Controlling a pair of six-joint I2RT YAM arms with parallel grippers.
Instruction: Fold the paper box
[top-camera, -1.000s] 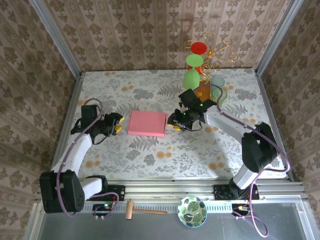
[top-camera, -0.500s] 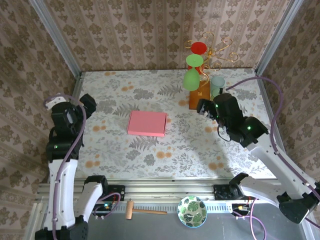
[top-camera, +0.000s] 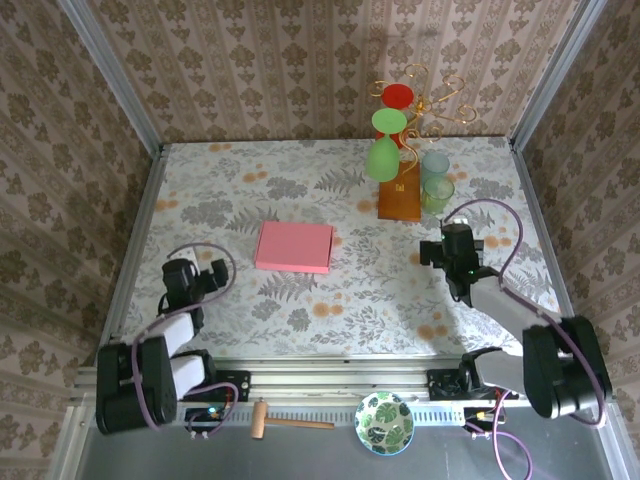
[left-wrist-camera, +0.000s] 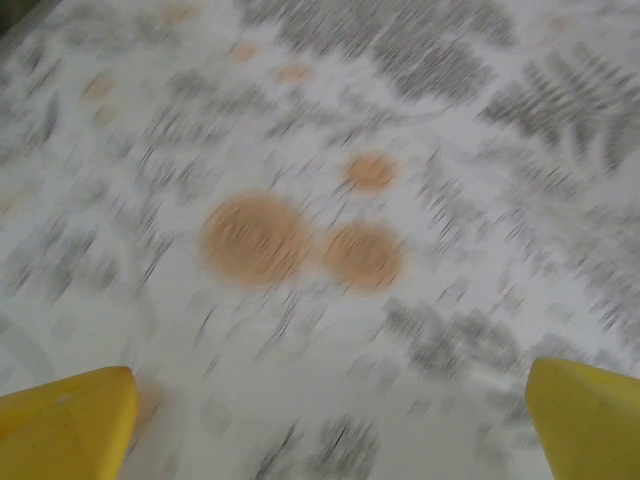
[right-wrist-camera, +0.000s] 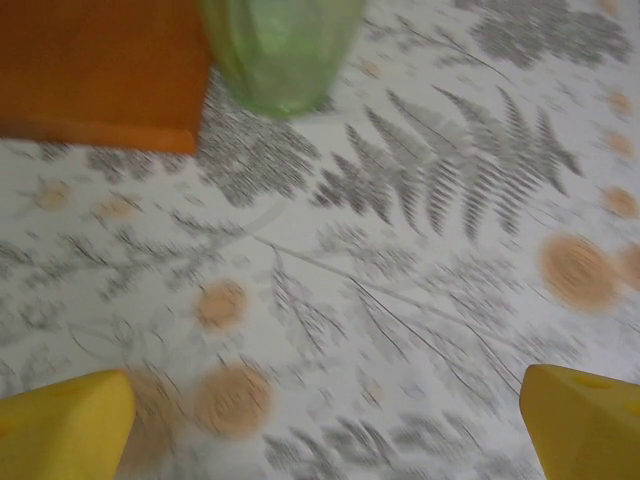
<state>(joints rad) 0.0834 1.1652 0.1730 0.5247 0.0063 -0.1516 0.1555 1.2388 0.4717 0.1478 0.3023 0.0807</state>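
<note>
Though well apart from paper box (top-camera: 294, 247), block (top-camera: 400, 198).

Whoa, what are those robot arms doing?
Two robot arms are meant to fold the pink box. Right now it lies flat and closed in the middle of the table, and nothing is touching it. The left gripper and right gripper are both open and empty, one on each side, well apart from the box.
</note>
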